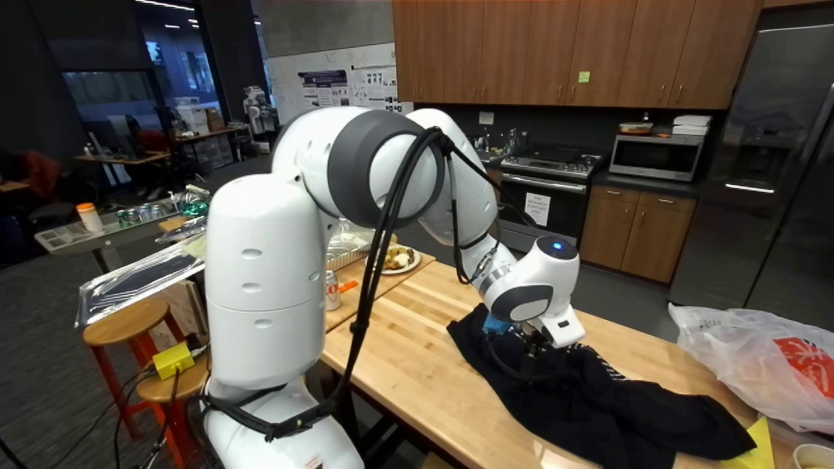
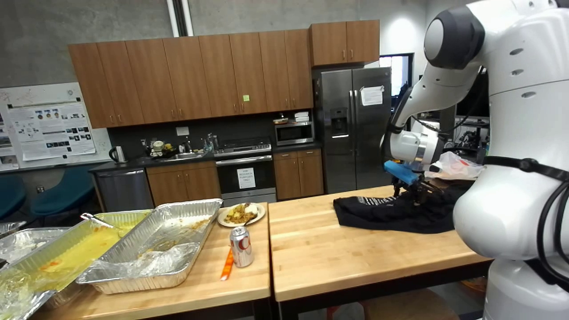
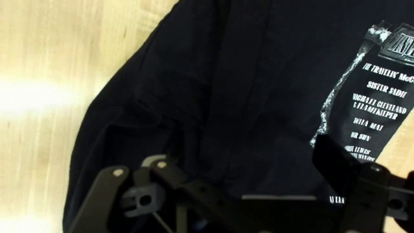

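Now, in an exterior view, see the gripper (image 1: 531, 368) pointing down over a black garment (image 1: 606, 417), spread rumpled on the wooden table (image 1: 417, 352), with a plastic bag (image 1: 749, 365) nearby and yellow paper (image 1: 759, 449) just beside one end. In an exterior view, note a blue block (image 2: 402, 172) close against the gripper, perhaps fixed to it, white print (image 2: 375, 201) along part of the black garment, and, well apart, a drink can (image 2: 241, 246) near a plate (image 2: 260, 216) of food. In the wrist view, find the fingers (image 3: 336, 165) spread wide over dark folds, with nothing visibly pinched between and pale lettering (image 3: 378, 106) off to the right; cannot tell about contact with the black garment. Looks soft, light and limp, hardly slippery or fragile, likely to sag and bunch rather than keep any shape. Best to take hold at the raised crease (image 3: 132, 124) near the left edge, closing low on doubled cloth rather than on a flat stretch, probably harder to catch
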